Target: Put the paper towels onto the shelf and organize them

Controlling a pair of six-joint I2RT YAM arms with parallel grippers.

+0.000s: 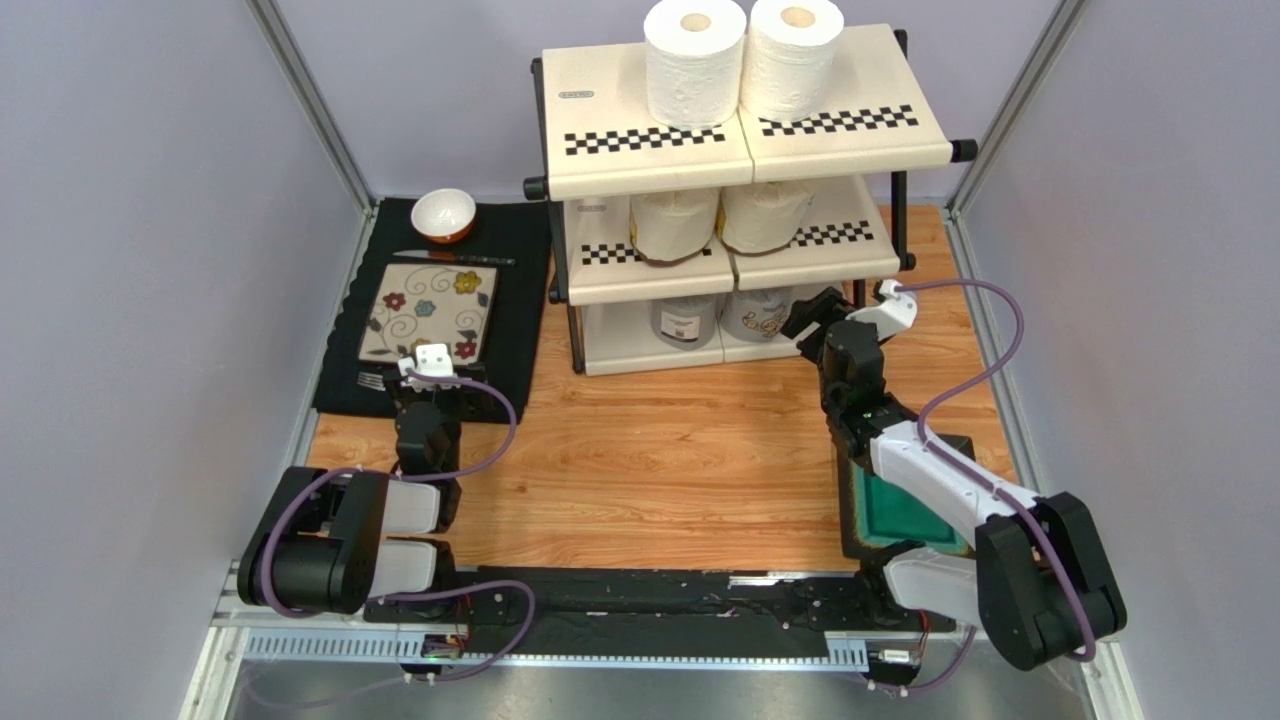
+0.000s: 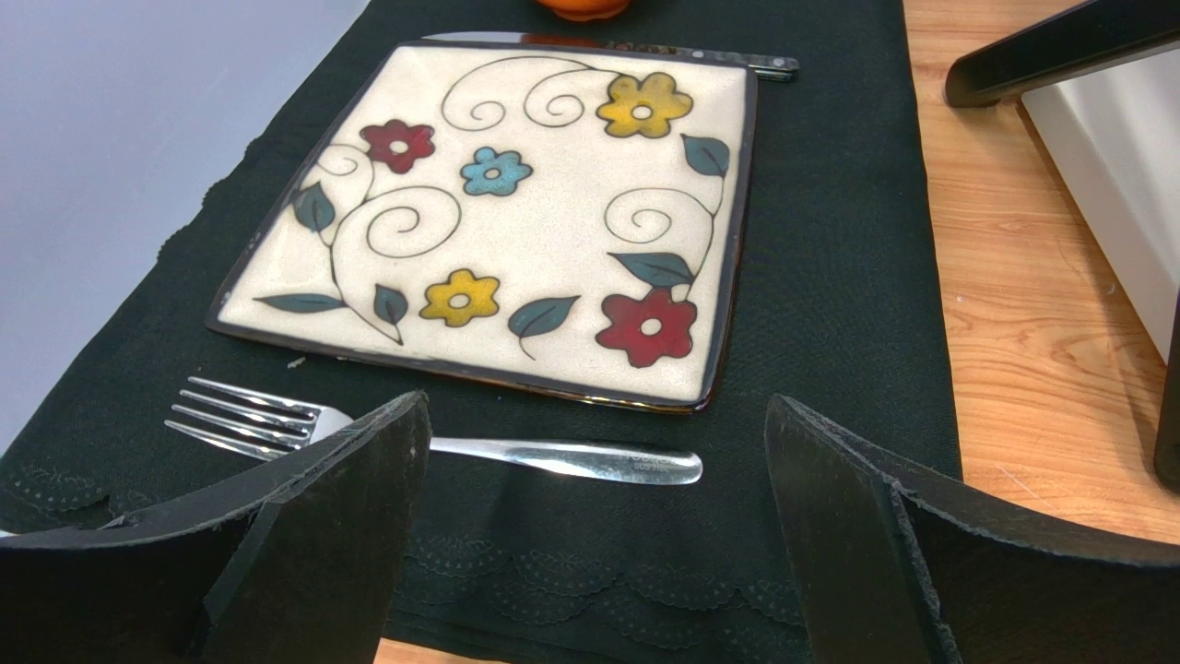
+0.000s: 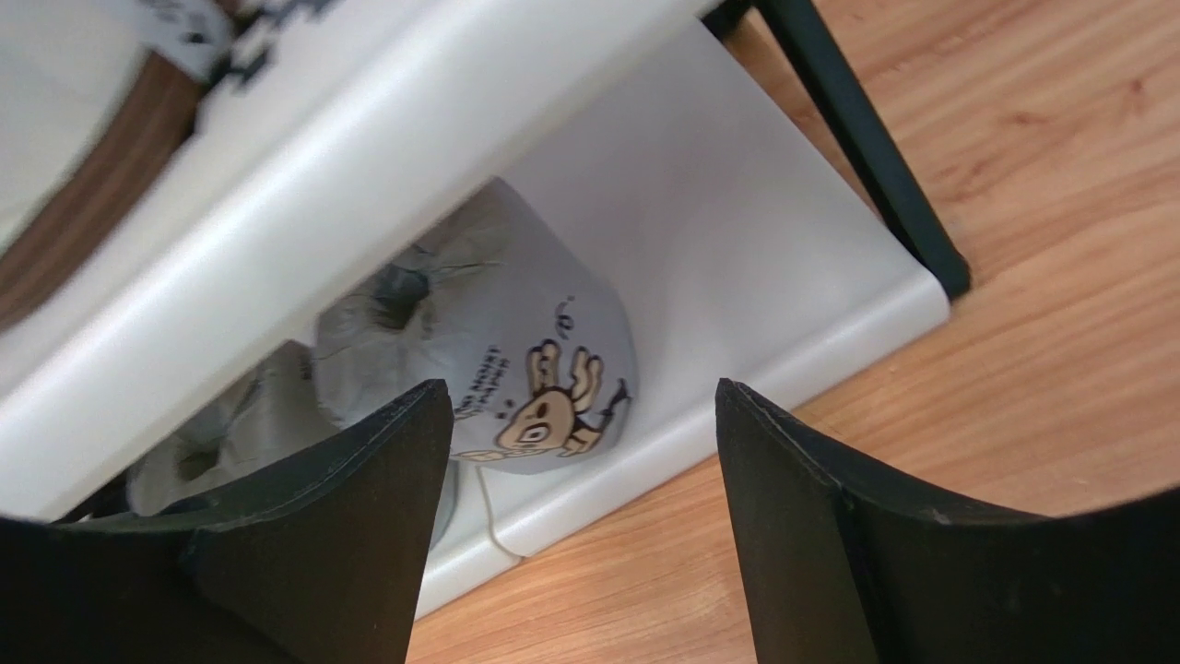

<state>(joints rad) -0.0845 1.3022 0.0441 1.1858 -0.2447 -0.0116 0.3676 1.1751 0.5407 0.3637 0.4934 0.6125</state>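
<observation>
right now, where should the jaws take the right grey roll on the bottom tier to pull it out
Probably across its curved sides, coming in level from the open front of the shelf. The grey-wrapped roll stands upright under the middle tier, so its top is blocked; the neighbouring roll crowds one side.

The middle panel [image 3: 416, 152] overhangs 2 grey rolls [image 3: 485, 346], leaving only frontal access.
</observation>
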